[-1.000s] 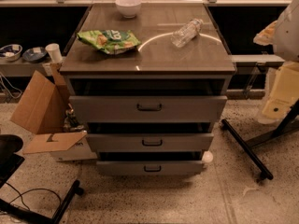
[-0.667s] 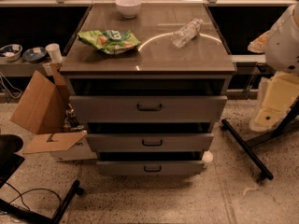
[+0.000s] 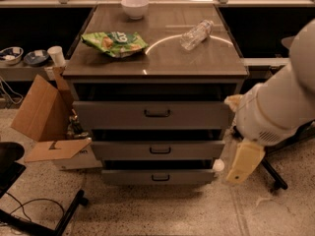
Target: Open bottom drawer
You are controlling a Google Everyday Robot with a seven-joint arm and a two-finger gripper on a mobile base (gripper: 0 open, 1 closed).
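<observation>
The bottom drawer (image 3: 158, 177) is the lowest, slimmest grey front of the cabinet, with a small black loop handle (image 3: 160, 178). A dark gap shows above it, below the middle drawer (image 3: 160, 150). The tall top drawer (image 3: 152, 114) is above that. My white arm comes in from the right. My gripper (image 3: 243, 162) shows as a pale yellowish piece hanging at the cabinet's lower right corner, level with the middle and bottom drawers and well to the right of the handle. It holds nothing that I can see.
On the cabinet top lie a green chip bag (image 3: 114, 43), a white bowl (image 3: 135, 6) and a clear plastic bottle (image 3: 196, 33). An open cardboard box (image 3: 44, 117) stands to the left. A black chair base (image 3: 44, 215) is at lower left, and a black stand leg (image 3: 273, 173) at right.
My arm has swung in from the right edge, leftward and down, to the cabinet's right side. The drawers have not moved.
</observation>
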